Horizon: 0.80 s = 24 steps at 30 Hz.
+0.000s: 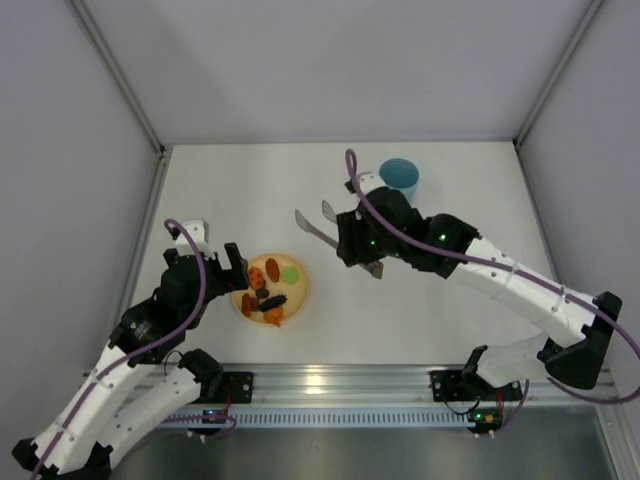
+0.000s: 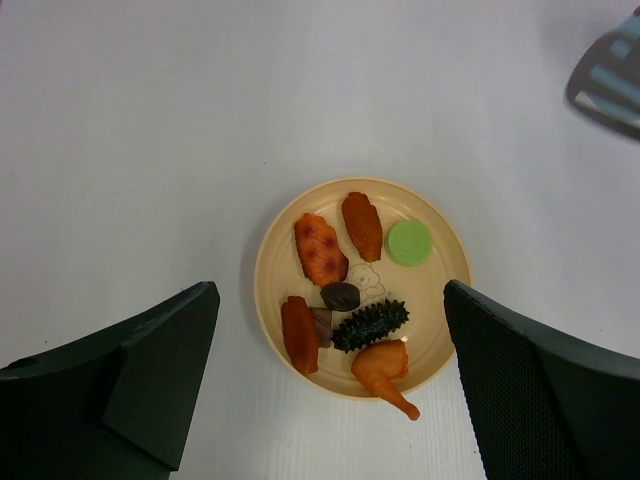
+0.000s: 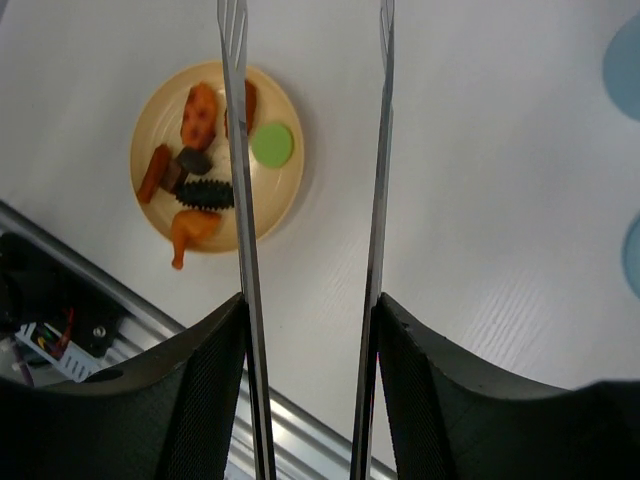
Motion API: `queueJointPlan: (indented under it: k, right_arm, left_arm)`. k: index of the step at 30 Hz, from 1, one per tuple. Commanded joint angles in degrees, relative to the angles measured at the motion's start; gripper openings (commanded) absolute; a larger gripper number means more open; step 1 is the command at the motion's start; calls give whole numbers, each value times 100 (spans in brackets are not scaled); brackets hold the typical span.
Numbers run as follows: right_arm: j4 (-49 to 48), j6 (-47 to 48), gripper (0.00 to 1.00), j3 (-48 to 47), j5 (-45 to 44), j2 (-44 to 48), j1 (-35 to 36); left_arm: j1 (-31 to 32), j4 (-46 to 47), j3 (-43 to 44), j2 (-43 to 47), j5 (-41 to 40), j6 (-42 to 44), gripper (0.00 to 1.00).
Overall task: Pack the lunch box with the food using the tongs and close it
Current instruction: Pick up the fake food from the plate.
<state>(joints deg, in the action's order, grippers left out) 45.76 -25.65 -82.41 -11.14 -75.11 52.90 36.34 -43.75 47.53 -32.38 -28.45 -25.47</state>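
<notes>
Only the top camera gets the whole layout for us. The lunch box [image 1: 400,178] stands upright with its top open at the far side of the bench [image 1: 480,200], just behind the right arm and well apart from the plate [image 1: 297,288]. All the food [image 2: 320,248] is on that plate.

The left wrist view is the one to count from. We get eight pieces: four orange, two brown, one black spiky one and one green disc. One plate, one pair of tongs, one blue cup.

The right wrist view shows the grip best. The right claw [image 1: 350,243] is clamped on the tongs [image 3: 243,200], a finger pressed against the outside of each arm, and the two arms stand apart. That view also catches two blue round shapes [image 3: 625,55] clipped at its right edge, and we can't tell what each one is.

The left claw [image 1: 228,262] is spread wide with nothing in it, hanging just left of the plate.

As for room, the plate sits close to the near edge by the rail [image 1: 330,380]. There's bare bench between plate and cup, and more toward the back wall.
</notes>
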Motion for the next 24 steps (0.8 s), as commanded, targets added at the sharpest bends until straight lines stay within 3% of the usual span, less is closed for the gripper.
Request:
queueJointPlan:
  k: [1,11,24]
  right_arm:
    - [-550,-343,51,269,-240,-205,527]
    - [-928,-590,51,594,-240,-926,1687]
    - [-1051,-626,51,543,-363,-1585,1750]
  left_arm:
    - [22,121,2,13,-135,-72,99]
    - [14,121,2,30,-126,-63,99]
    - [14,130,2,21,-108,-54,99]
